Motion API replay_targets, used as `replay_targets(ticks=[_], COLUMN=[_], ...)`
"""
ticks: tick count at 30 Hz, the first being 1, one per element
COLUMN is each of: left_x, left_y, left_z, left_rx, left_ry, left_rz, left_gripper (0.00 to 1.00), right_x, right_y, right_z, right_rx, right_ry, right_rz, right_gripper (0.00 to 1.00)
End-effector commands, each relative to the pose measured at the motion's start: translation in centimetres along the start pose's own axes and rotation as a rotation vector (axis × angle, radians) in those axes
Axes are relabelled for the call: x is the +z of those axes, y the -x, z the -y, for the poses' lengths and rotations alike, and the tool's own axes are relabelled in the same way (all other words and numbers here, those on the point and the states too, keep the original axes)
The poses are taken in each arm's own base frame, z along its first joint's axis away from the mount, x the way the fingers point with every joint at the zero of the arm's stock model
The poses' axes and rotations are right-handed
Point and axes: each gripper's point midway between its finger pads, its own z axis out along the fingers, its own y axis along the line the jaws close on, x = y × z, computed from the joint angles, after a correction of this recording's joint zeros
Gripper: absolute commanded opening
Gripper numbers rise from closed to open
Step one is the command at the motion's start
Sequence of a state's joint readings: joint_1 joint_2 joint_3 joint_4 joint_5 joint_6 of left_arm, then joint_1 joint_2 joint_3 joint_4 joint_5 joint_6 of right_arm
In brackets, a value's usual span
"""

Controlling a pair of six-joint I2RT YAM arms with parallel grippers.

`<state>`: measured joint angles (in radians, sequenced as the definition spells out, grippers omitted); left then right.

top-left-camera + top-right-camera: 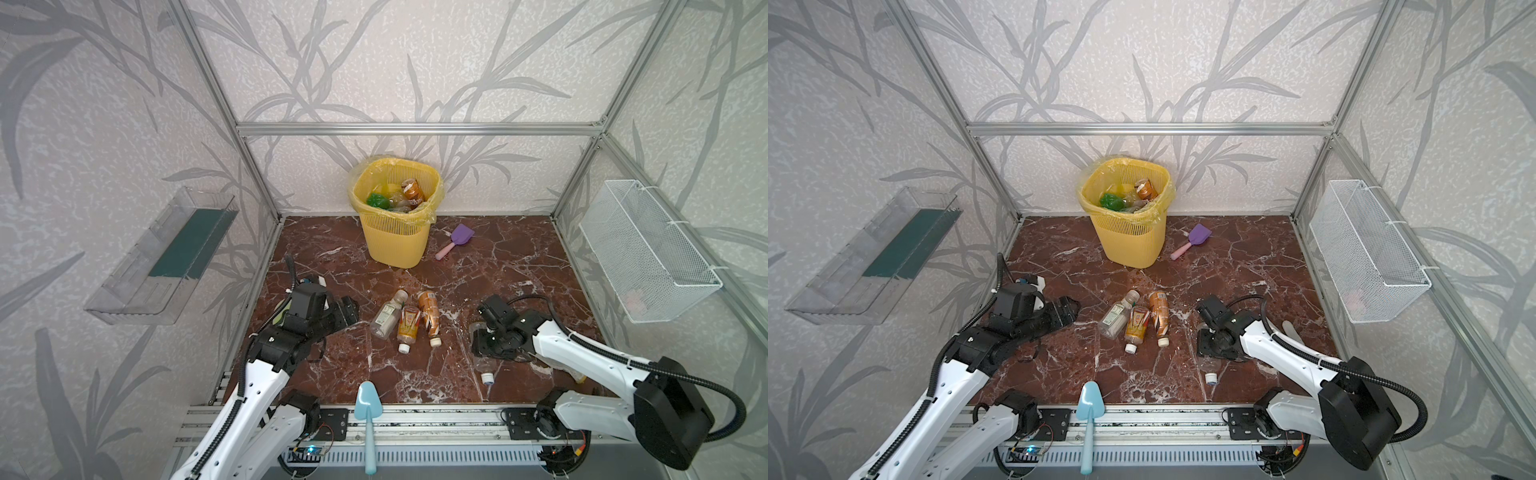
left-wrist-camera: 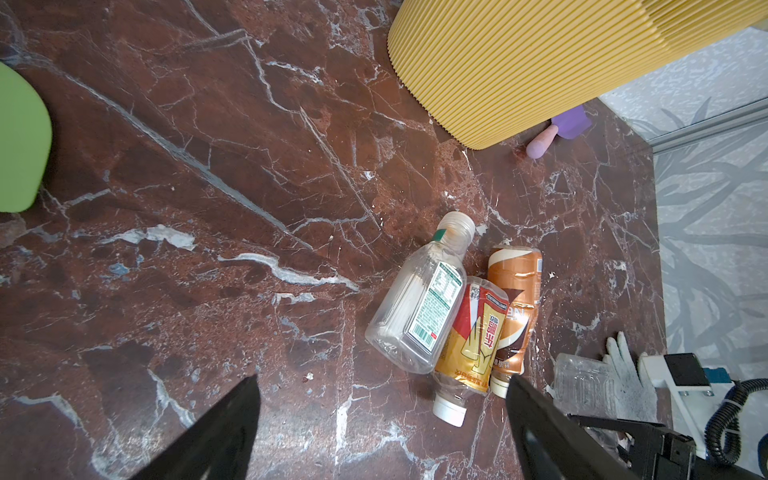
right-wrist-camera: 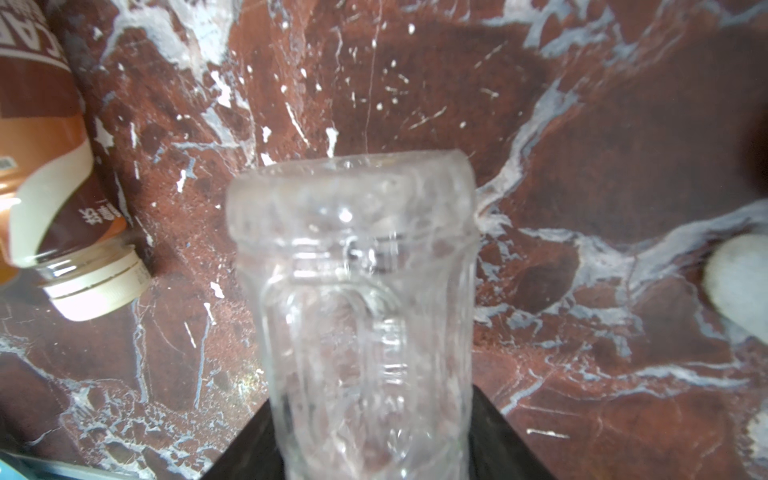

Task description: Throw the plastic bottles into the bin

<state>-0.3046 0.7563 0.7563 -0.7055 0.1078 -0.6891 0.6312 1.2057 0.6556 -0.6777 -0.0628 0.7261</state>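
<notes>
Clear ribbed plastic bottle (image 3: pixel 361 316) at five o'clock is clamped by right gripper (image 3: pixel 370 424); left gripper (image 2: pixel 383 380) is held wide, empty. Slippage is risked: slick wall, yellow lattice bin (image 1: pixel 395 241) far at twelve.

Four tabletop bottles (image 1: pixel 409 326), three shovels (image 1: pixel 459 235); one bin (image 1: pixel 395 245)

Left arm (image 1: pixel 245 399): lower left in both top views, reaching up and right, forearm low. Left gripper (image 2: pixel 383 378): jaws spread wide. Right arm (image 1: pixel 582 348): lower right, reaching left, wrist bent downward. Right gripper (image 3: pixel 372 395): jaws flank clear bottle (image 3: pixel 357 291) closely, contact unclear.
</notes>
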Motion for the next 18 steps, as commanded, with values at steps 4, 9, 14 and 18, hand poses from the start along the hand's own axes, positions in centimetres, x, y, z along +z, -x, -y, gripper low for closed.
replay_targets(ticks=[4,9,14,18], left_x=[0.1,0.1,-0.9,-2.7], left_y=[-0.2,0.0,1.1,2.9], left_z=[-0.1,0.2,1.2,2.6], left_rx=[-0.012,-0.019,-0.023,-0.03], left_ry=[-0.002,-0.012,-0.035,-0.066], left_rz=[-0.007,-0.006,0.021,0.061], left_gripper=[0.92,0.92,0.92,0.92], right_x=[-1.6,-6.9,-21.8,-33.6], right_y=[1.2,6.9,18.8,27.1], right_z=[-1.2,-5.5,-15.5,-22.9], right_rx=[0.033,0.037,-0.018,-0.069], right_ry=[0.057,0.199,0.47,0.6], right_rz=[0.068,0.267,0.562,0.772], right_gripper=[0.61,0.61,0.67,0.76])
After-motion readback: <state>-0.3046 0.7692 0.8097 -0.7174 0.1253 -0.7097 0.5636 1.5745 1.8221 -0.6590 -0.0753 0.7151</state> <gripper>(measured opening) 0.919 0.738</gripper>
